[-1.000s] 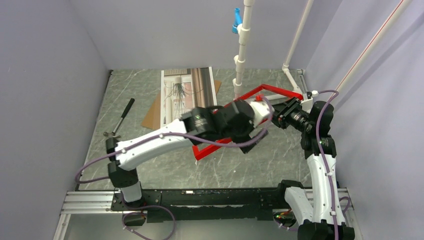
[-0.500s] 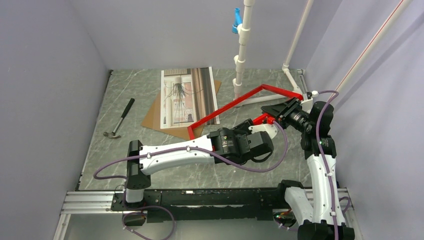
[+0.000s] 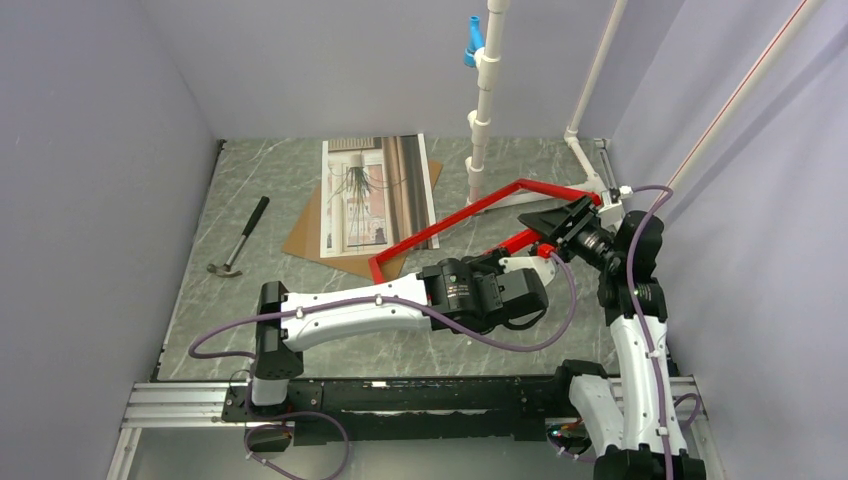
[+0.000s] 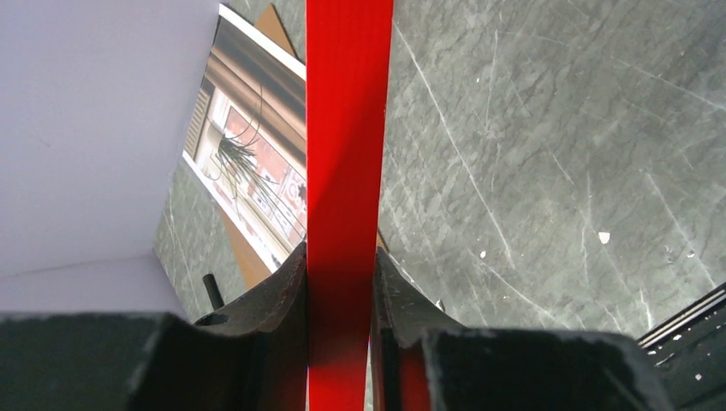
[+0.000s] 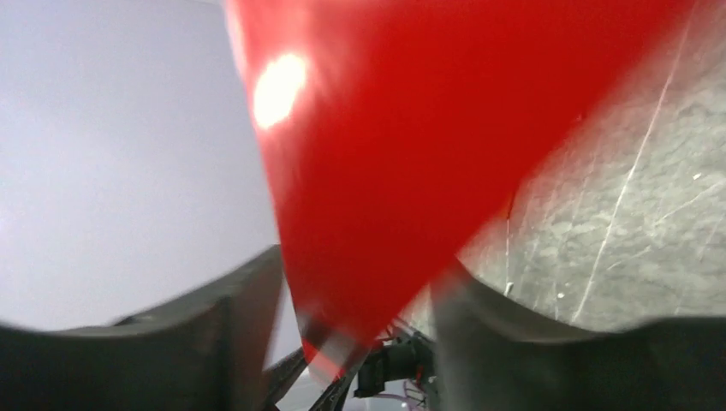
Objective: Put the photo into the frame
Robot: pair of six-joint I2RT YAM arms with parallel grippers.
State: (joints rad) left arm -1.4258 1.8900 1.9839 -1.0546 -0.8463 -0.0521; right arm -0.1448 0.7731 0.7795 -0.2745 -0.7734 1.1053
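The frame (image 3: 440,228), thin and bright red, hangs tilted above the table right of centre. My left gripper (image 3: 538,250) is shut on its near edge; in the left wrist view the red bar (image 4: 347,128) runs straight up between both pads of that gripper (image 4: 341,287). My right gripper (image 3: 552,222) is at the frame's right corner. Its wrist view, blurred, shows the red corner (image 5: 385,154) between the spread jaws of the gripper (image 5: 355,300), with a gap beside it. The photo (image 3: 375,195), plant side up, lies flat at the back, also seen from the left wrist (image 4: 248,163).
A brown backing board (image 3: 305,235) lies under the photo, sticking out at its left. A hammer (image 3: 238,240) lies at the left. A white pipe stand (image 3: 480,120) rises behind the frame, and another pipe (image 3: 590,90) leans at the back right. Walls close in on three sides.
My left arm sank a little, turned its gripper and closed it on the frame's near edge. The right gripper's jaws spread apart. The frame shifted slightly left.
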